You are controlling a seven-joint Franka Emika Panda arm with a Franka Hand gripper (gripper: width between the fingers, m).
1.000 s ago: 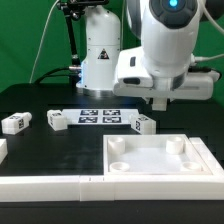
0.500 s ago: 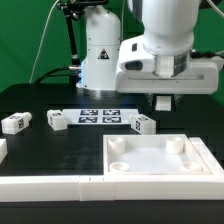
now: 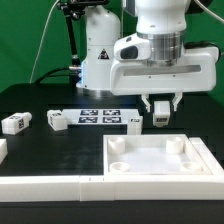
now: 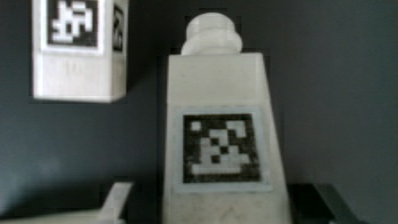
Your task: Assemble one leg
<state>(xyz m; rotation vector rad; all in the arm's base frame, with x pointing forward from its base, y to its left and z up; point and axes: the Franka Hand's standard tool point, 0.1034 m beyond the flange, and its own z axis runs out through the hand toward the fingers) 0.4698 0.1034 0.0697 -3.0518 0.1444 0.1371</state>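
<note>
Your white two-finger gripper (image 3: 161, 110) hangs low over the black table (image 3: 40, 100), just behind the large white square tray with raised rim (image 3: 160, 160). One finger stands on each side of the leg (image 3: 161, 117), a small white oblong block with a black-and-white tag. In the wrist view the leg (image 4: 217, 130) lies lengthwise between the fingers (image 4: 121, 200), with a rounded knob at its far end. Both fingers sit close to its flanks, but you can't tell whether they pinch it or only stand beside it. A second tagged white block (image 3: 135, 122) lies just beside the first. Two more (image 3: 57, 121) (image 3: 13, 123) lie well apart, toward the exterior view's left. The marker board (image 3: 100, 116) is flat between them.
</note>
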